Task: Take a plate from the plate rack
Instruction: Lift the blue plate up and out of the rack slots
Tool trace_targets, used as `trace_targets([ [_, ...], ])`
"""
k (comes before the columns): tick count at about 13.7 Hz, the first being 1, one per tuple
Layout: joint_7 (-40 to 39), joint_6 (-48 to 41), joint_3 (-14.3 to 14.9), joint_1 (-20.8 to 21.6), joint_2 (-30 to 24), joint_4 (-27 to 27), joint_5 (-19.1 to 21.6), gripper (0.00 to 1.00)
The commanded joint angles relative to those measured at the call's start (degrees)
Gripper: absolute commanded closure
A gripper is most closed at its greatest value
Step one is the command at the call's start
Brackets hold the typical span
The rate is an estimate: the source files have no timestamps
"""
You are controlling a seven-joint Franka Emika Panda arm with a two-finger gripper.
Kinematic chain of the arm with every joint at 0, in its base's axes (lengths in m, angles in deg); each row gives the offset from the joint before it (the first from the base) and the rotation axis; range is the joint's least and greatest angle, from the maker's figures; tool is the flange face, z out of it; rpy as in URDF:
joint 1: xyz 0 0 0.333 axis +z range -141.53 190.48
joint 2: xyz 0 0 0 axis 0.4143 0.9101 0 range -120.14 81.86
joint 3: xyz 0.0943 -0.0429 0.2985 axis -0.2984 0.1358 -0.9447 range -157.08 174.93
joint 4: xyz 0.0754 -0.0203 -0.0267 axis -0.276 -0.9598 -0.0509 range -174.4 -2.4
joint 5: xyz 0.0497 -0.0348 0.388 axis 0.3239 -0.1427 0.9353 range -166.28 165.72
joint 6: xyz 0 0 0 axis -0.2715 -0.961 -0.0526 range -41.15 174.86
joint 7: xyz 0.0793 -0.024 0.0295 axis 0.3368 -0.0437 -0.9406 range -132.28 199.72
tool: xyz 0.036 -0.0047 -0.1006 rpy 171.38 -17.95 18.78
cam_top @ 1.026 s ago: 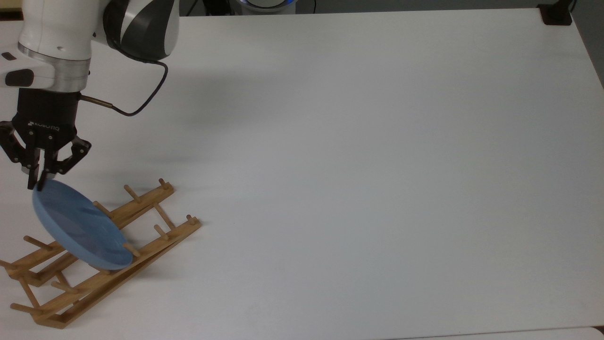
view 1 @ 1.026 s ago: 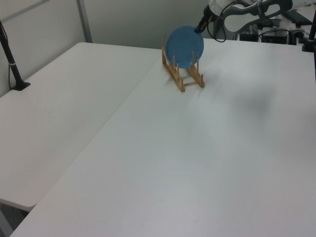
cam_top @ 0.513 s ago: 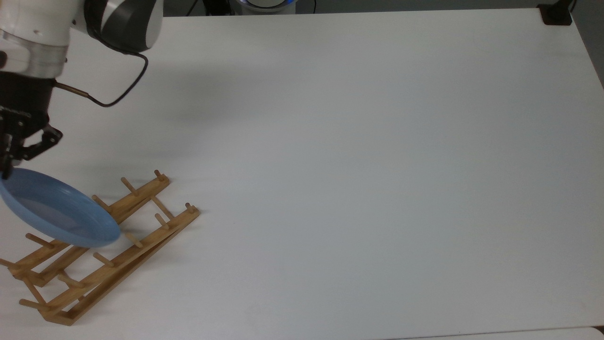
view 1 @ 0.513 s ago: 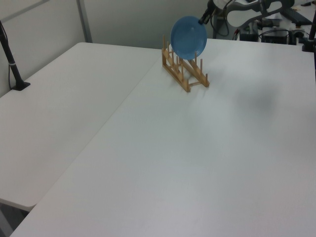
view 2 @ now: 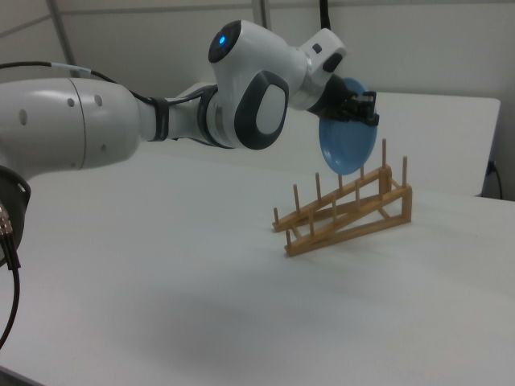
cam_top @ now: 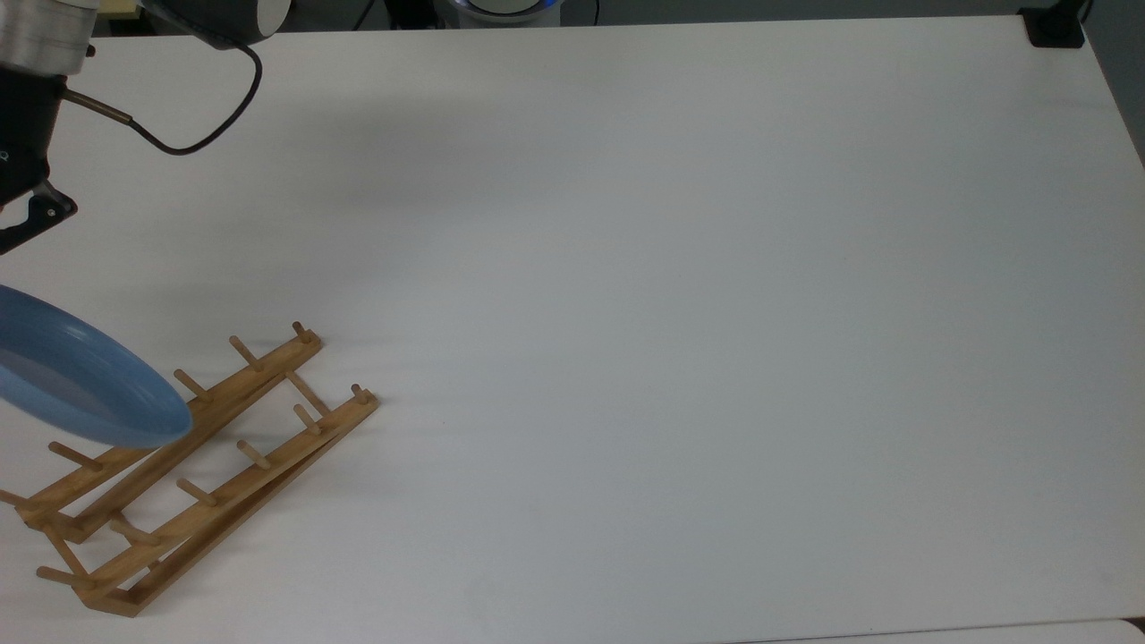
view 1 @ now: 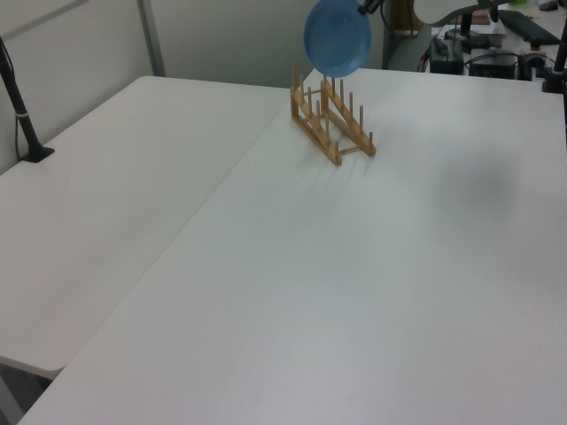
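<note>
White tabletop [cam_top: 680,268] stretches wide and bare beyond the wooden rack [cam_top: 206,465], with office clutter past the far edge. A second ago the plate [cam_top: 80,380] sat low between the pegs with my gripper [view 2: 364,111] clamped on its top rim; half a second ago it was already rising, and now it hangs below my fingers, clear of the slots — in the left view its lower edge sits above the peg tips, and in the right view it floats just over the rack's taller end. The rack has settled back flat on the table after shifting a little as the plate came out.

My fingers are pinching the plate's upper rim, the disc dangling tilted beneath them.

I judge the pick itself all but done — the plate is out and the rack is free of it. What remains, I think, is holding that thin rim grip steady, since a glossy plate held at one edge could swing or slip.
</note>
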Motion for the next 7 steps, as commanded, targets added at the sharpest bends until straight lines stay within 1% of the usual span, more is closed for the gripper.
trace_targets([
  [1, 8.2, -1.91, -0.96, 0.97, -1.72, -0.78, 4.57, 1.0],
  [3, 9.46, -7.53, -4.38, 1.15, -2.33, -0.95, 7.65, 1.0],
  [4, 9.37, -12.86, -5.79, 1.24, -3.46, -1.22, 9.32, 1.0],
  [5, 9.28, -19.62, -6.67, 1.24, -4.0, -1.22, 10.47, 1.0],
  [7, 8.5, -27.03, -8.17, 1.24, -4.79, -1.22, 12.84, 1.0],
])
